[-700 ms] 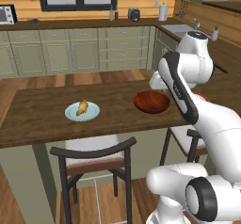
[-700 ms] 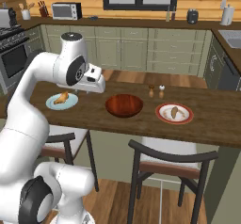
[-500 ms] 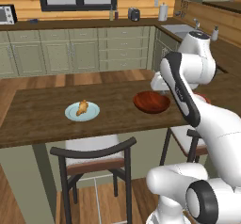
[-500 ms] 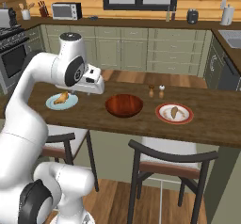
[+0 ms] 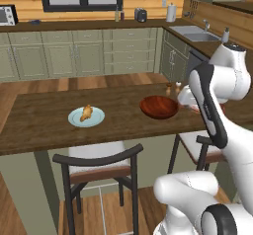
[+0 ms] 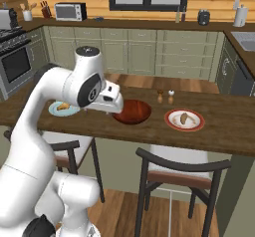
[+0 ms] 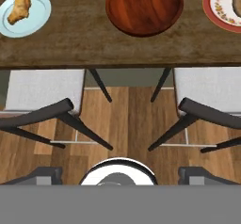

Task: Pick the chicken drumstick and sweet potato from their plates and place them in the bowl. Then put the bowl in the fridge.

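Nothing moved into the bowl (image 7: 144, 6) yet; 2 foods still on their 2 plates, all on the dark wooden counter (image 5: 44, 123). Taking the bowl as landmark: chicken drumstick (image 7: 17, 7) on the pale blue plate (image 7: 35, 18) well off to its left in the hand view, sweet potato (image 6: 184, 118) on the red-rimmed plate (image 6: 175, 122) on its other side, near but not touching. Salt and pepper shakers (image 6: 165, 96) just behind the bowl, toward the kitchen.

Gripper (image 7: 118, 173) hanging above the 2 stools in front of the bowl, short of the counter edge, fingers (image 7: 47, 173) spread wide and holding nothing.

Likely handling: drumstick light, irregular, possibly greasy-slick, firmest across the thick meaty end rather than the narrow bone end. Sweet potato denser, rounded, prone to rolling; best pinched across its short axis at the middle. Bowl glossy and probably the heaviest item, rigid, wooden; grip at the rim wall, kept level once loaded.
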Available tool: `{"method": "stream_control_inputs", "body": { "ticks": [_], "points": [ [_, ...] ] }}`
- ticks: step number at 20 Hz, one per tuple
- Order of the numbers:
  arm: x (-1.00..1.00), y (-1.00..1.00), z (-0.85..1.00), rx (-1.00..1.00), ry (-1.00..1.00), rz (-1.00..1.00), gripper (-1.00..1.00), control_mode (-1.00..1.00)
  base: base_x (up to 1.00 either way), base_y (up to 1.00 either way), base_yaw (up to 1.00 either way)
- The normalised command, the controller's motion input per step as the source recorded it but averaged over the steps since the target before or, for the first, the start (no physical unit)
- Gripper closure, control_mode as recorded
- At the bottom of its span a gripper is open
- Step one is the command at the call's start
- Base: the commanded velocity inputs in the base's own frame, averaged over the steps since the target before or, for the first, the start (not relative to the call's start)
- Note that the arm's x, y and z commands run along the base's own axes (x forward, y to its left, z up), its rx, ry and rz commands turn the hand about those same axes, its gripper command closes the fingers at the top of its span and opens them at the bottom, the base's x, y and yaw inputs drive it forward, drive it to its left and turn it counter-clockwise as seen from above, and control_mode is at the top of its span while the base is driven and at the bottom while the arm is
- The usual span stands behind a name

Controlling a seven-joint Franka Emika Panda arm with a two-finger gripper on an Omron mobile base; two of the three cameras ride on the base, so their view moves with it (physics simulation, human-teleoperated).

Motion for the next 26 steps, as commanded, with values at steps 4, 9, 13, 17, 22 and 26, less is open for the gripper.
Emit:
{"method": "stream_control_inputs", "body": {
  "ticks": [4, 9, 13, 17, 22, 26],
  "points": [
    [0.26, -0.84, -0.13, 0.0, -0.02, 0.0, -1.0, -1.0, 0.0, 0.0, 0.0],
    [0.64, -0.82, -0.26, 0.0, 0.02, 0.0, -1.0, -1.0, 0.0, 0.0, 0.0],
    [0.82, -0.77, -0.41, 0.0, 0.05, 0.0, -1.0, -1.0, 0.0, 0.0, 0.0],
    [0.77, -0.59, -0.24, 0.0, 0.0, -0.01, -1.0, -1.0, 0.0, 0.0, 0.0],
    [0.71, -0.65, -0.35, 0.0, 0.0, 0.0, -1.0, -1.0, 0.0, 0.0, 0.0],
    [0.61, -0.48, -0.3, 0.0, 0.0, 0.0, -1.0, -1.0, 0.0, 0.0, 0.0]
  ]
}}
